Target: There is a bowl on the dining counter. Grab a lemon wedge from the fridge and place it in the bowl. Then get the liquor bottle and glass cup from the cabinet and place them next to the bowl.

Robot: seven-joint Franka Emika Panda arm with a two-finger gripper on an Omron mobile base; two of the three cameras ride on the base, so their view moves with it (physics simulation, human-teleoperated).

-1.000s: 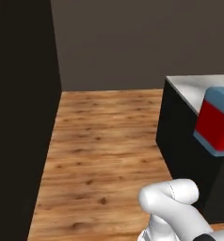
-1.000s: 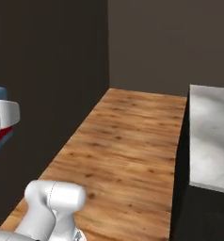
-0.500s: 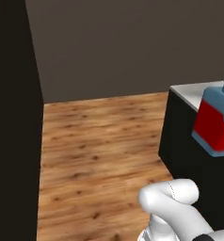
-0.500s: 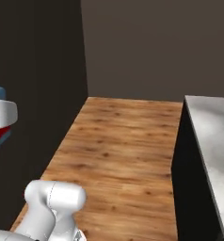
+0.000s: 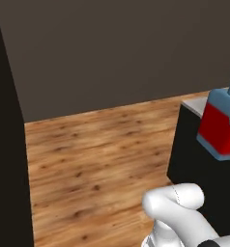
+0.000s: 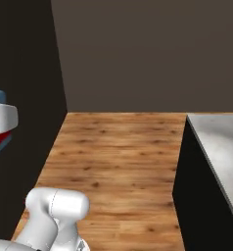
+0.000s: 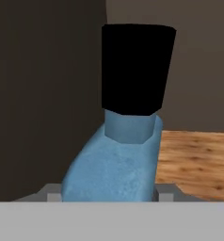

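— How is the white, dark-jointed robot arm posed?

— A rounded white joint is seen low in the left base view, and the same bend is seen at the lower left of the right base view; from there the arm is carried off to the side.

— And the two-finger gripper?

— In the hand view its grey fingers are set on either side of the short squarish bottle with red body, light blue shoulders and black cap. The jaws are closed against it, and the bottle is held upright between them.
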